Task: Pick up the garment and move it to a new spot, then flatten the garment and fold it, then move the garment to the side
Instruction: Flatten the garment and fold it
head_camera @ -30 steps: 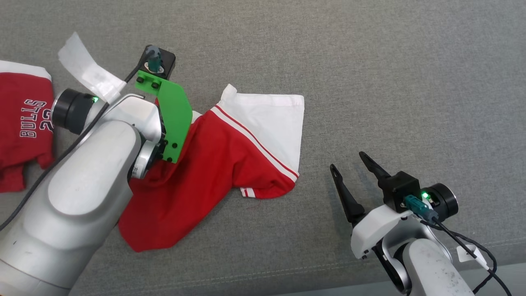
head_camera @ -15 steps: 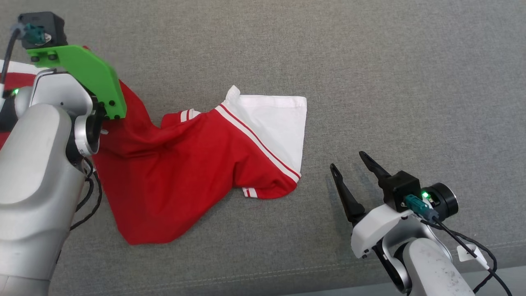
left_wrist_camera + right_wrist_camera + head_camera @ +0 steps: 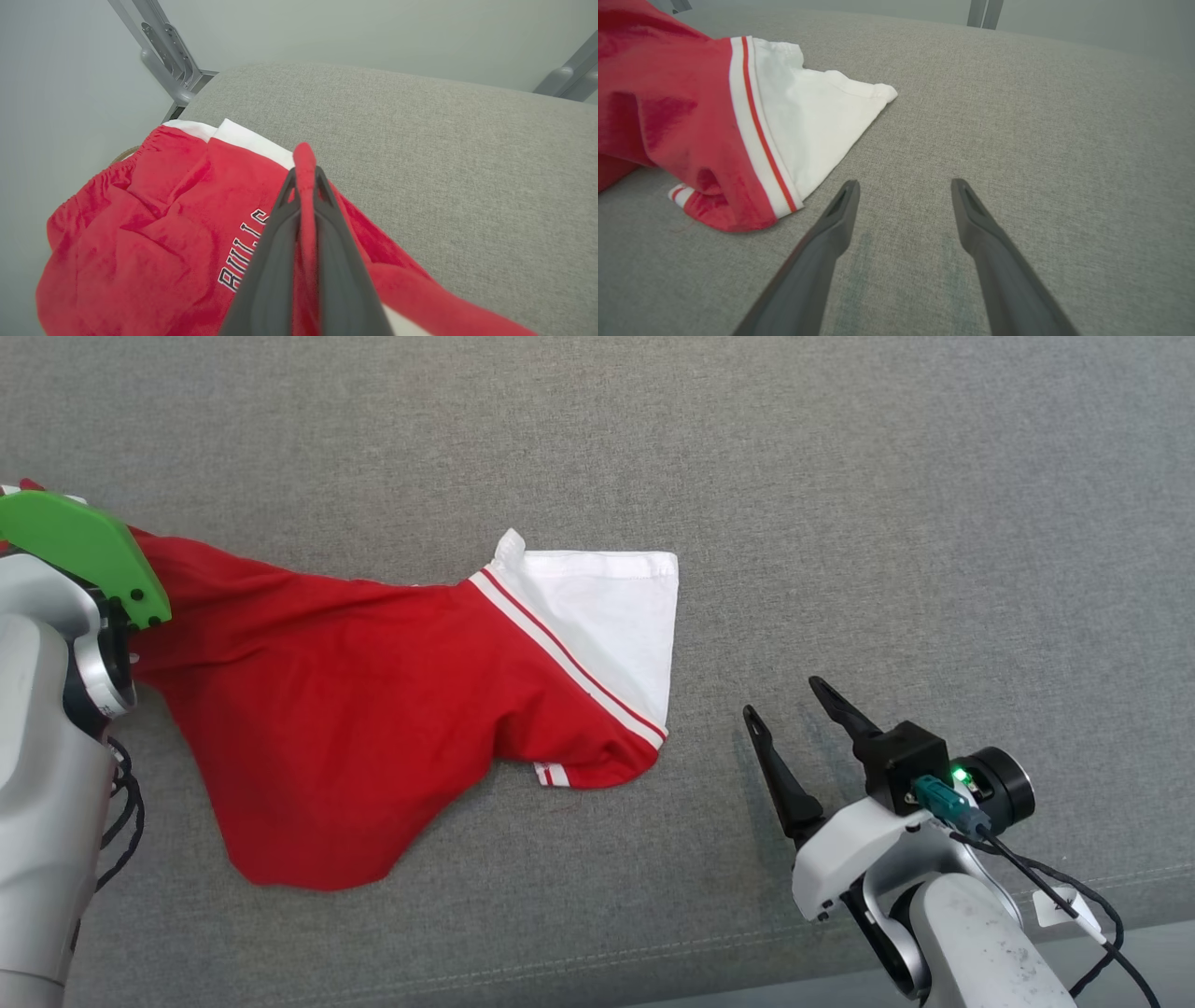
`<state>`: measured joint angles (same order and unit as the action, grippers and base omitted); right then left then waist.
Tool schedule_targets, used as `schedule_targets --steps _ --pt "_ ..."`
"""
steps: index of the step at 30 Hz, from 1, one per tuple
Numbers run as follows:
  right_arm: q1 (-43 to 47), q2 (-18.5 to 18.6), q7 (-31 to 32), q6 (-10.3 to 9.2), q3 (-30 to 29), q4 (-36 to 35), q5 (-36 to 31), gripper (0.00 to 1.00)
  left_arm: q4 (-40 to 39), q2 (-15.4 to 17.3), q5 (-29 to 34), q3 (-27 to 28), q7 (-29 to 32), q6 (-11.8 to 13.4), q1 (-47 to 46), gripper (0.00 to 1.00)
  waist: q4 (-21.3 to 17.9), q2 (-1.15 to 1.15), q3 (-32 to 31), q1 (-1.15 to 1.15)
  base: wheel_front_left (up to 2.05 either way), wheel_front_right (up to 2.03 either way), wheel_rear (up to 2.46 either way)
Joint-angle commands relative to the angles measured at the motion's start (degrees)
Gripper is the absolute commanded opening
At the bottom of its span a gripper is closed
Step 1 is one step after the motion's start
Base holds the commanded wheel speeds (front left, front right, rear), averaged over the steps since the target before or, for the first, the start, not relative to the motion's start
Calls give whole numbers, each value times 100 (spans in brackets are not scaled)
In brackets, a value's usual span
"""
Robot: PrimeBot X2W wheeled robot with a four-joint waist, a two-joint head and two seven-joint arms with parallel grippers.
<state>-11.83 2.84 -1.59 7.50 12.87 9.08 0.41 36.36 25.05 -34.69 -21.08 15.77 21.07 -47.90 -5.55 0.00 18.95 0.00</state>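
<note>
The garment is a red shirt with a white panel and striped trim, stretched out leftward over the grey cushion. In the left wrist view my left gripper is shut on a thin fold of its red cloth, which trails off to the lower right. In the head view the left arm's green bracket sits at the left edge over the raised end of the garment, with the fingers hidden. My right gripper rests open and holds nothing, just right of the white panel with its fingertips low over the cushion.
A second red garment with BULLS lettering lies under and beyond my left gripper, near the cushion's end. Metal frame bars stand past that end. The grey cushion stretches bare to the right; its front seam runs along the bottom.
My left arm has swung far to the left with the red cloth in its grip, drawing the bunched garment out into a long taut shape. The right arm has stayed put.
</note>
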Motion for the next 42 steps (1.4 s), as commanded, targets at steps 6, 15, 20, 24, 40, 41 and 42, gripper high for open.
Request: schedule_targets --steps 6,15,20,24,40,41,42 --pt "37 9 5 -2 -15 40 21 100 342 -165 12 -81 -367 -228 40 100 -11 0 -103 0 0 0 0" --pt "204 10 46 -2 -157 11 -33 100 243 -458 -170 -76 -1062 -642 255 100 164 0 -447 0 0 0 0" --pt "300 11 96 -2 -305 -30 9 100 -310 -653 -309 -105 -1702 -1041 734 100 315 0 -662 0 0 0 0" --pt "316 11 176 -2 -426 -44 77 100 -849 -776 -389 -131 -2177 -1197 1308 100 425 0 -823 0 0 0 0" --pt "-130 12 1308 -2 158 376 96 100 -3052 -946 274 -178 -3096 -1275 3527 100 1023 0 -1099 0 0 0 0" --pt "-165 12 1366 -2 170 422 122 100 -3180 -979 356 -145 -3097 -1289 3638 100 1063 0 -1092 0 0 0 0" --pt "-200 12 1431 -2 196 478 101 100 -3297 -1036 446 -89 -3098 -1293 3764 100 1105 0 -1084 0 0 0 0"
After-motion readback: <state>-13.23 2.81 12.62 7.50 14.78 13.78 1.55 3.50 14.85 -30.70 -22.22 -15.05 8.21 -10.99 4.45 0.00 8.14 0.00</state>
